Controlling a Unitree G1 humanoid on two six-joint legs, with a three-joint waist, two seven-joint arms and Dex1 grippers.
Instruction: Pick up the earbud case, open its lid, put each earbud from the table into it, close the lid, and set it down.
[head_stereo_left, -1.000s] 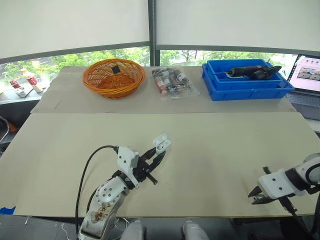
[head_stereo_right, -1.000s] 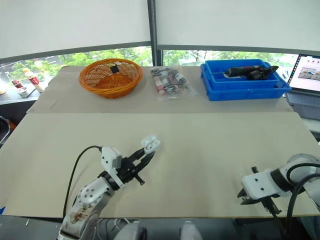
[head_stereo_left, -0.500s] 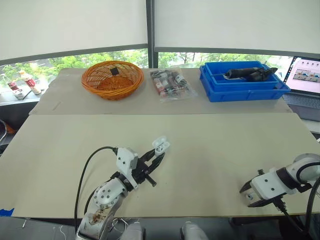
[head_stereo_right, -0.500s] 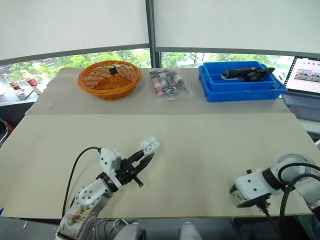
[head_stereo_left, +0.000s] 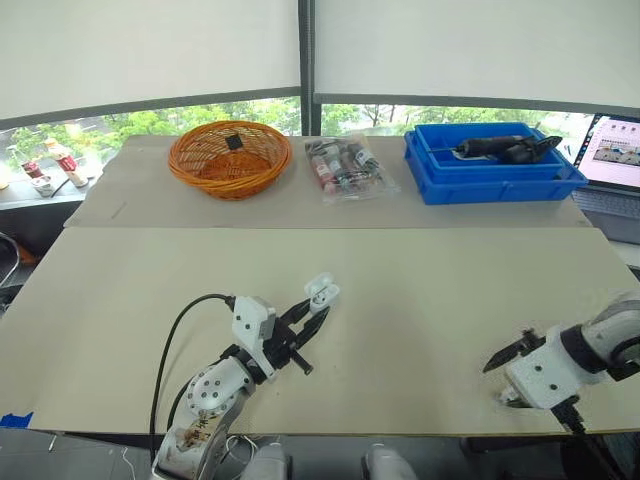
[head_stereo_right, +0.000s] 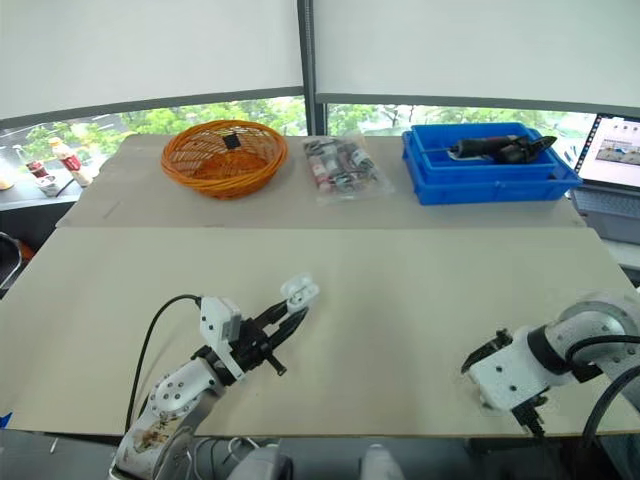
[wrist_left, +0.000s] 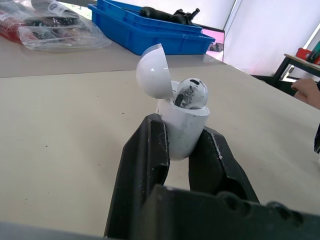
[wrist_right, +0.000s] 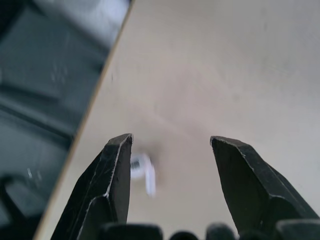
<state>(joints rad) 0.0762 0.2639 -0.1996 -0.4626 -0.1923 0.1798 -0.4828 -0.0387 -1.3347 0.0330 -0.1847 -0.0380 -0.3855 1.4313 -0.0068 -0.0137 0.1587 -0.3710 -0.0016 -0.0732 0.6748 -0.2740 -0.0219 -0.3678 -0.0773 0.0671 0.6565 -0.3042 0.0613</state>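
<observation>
My left gripper (head_stereo_left: 316, 308) is shut on the white earbud case (wrist_left: 181, 126), holding it upright above the table near the front middle. Its lid (wrist_left: 152, 66) stands open, and one earbud (wrist_left: 191, 93) sits in it. At the front right, close to the table's front edge, my right gripper (head_stereo_left: 502, 378) is open. In the right wrist view its fingers (wrist_right: 114, 165) stand wide apart over a white earbud (wrist_right: 143, 173) lying on the table, next to the one finger and a little apart from the edge.
Along the far side stand an orange basket (head_stereo_left: 228, 157), a clear bag of packets (head_stereo_left: 345, 165) and a blue bin (head_stereo_left: 490, 160) with a black tool. A laptop (head_stereo_left: 615, 148) sits at the far right. A person's hand (wrist_left: 306, 91) shows beyond the table.
My right gripper has turned at the wrist and shifted a little along the front edge; its fingers now show spread. The left gripper and the case have stayed put.
</observation>
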